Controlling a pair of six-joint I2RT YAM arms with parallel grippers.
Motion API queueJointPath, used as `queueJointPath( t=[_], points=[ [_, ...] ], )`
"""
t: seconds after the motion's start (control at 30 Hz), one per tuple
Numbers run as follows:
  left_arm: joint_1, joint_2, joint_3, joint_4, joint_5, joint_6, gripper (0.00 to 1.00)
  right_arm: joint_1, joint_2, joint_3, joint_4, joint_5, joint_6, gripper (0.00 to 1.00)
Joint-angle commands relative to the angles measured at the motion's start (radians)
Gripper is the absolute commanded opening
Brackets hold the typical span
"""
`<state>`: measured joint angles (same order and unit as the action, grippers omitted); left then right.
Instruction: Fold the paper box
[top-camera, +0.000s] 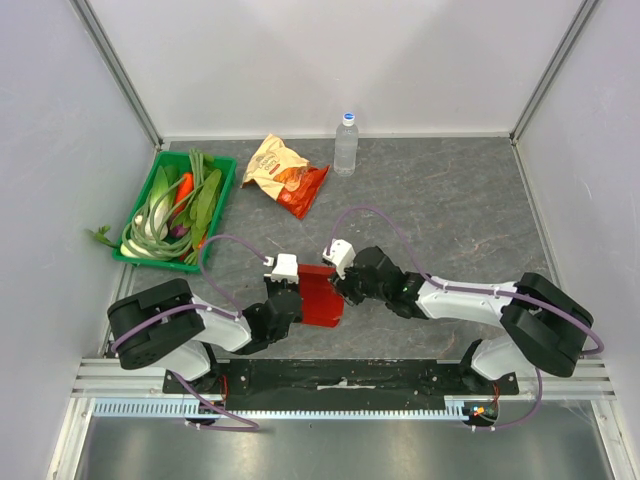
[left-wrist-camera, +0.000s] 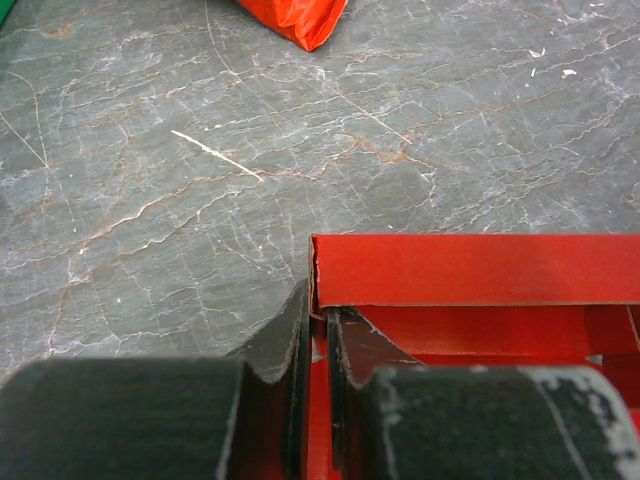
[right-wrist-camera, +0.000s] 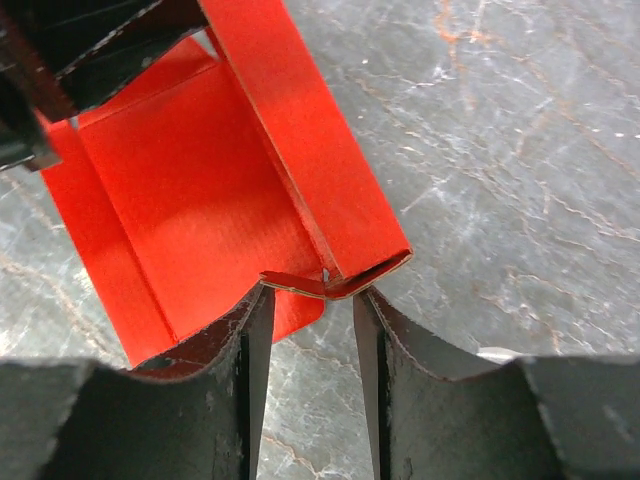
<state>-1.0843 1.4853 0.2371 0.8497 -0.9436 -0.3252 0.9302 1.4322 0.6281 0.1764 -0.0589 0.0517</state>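
- At the left gripper (left-wrist-camera: 316, 312): stands narrow, almost closed, and pinches a thin upright wall of the paper box (top-camera: 322, 298) between both fingers (left-wrist-camera: 272, 352).
- Just ahead of those fingertips and off to their right: runs a long red side wall, folded up from the box floor, with its corner right at the grip.
- At the right gripper (right-wrist-camera: 312, 295): stands partly open, with bare table (right-wrist-camera: 520, 150) visible in the gap lower down between the fingers (right-wrist-camera: 400, 345).
- Right at its fingertips: sits the box's near corner, where a raised strip bends round into a short curled flap lying across the gap. Cannot tell whether the flap presses on the pads.
- Ahead of the right gripper and to its left: spreads the flat red floor of the box, resting on the table, with the left gripper's dark fingers at the far end.
- Between the two grippers: lies the whole box, one gripper at each end.
- Well beyond both grippers: lies an orange-and-red snack bag (top-camera: 285, 172), with a clear water bottle (top-camera: 346, 145) upright just beside it.
- Far ahead of the left gripper, off to its left: sits a green tray (top-camera: 195, 153) of leafy vegetables (top-camera: 165, 215).
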Motion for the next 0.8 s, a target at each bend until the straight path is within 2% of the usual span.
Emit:
queueJointPath(
  t=[0.0,0.17,0.23,0.3,0.5,0.63,0.7,0.77],
  points=[
    [-0.019,-0.026,0.044,-0.026,0.016,-0.060,0.02,0.025,-0.016,-0.002,0.100,0.223,0.043,0.47],
    [-0.026,0.001,0.074,-0.054,0.012,-0.104,0.02,0.030,-0.058,-0.062,0.179,0.341,0.053,0.42],
    [-0.029,0.010,0.083,-0.055,0.008,-0.104,0.02,0.032,-0.078,-0.085,0.216,0.363,0.050,0.37],
    [-0.032,0.016,0.088,-0.057,-0.004,-0.109,0.02,0.032,-0.085,-0.110,0.254,0.383,0.040,0.27],
    [-0.035,0.027,0.097,-0.074,-0.026,-0.123,0.02,0.036,-0.059,-0.171,0.415,0.426,0.033,0.19],
    [-0.035,0.042,0.099,-0.077,-0.046,-0.124,0.02,0.041,-0.001,-0.172,0.510,0.422,0.011,0.20],
    [-0.035,0.050,0.099,-0.075,-0.058,-0.120,0.02,0.041,0.011,-0.176,0.540,0.427,-0.004,0.27],
    [-0.035,0.055,0.097,-0.069,-0.069,-0.115,0.02,0.042,0.033,-0.169,0.569,0.410,-0.022,0.30]
  ],
)
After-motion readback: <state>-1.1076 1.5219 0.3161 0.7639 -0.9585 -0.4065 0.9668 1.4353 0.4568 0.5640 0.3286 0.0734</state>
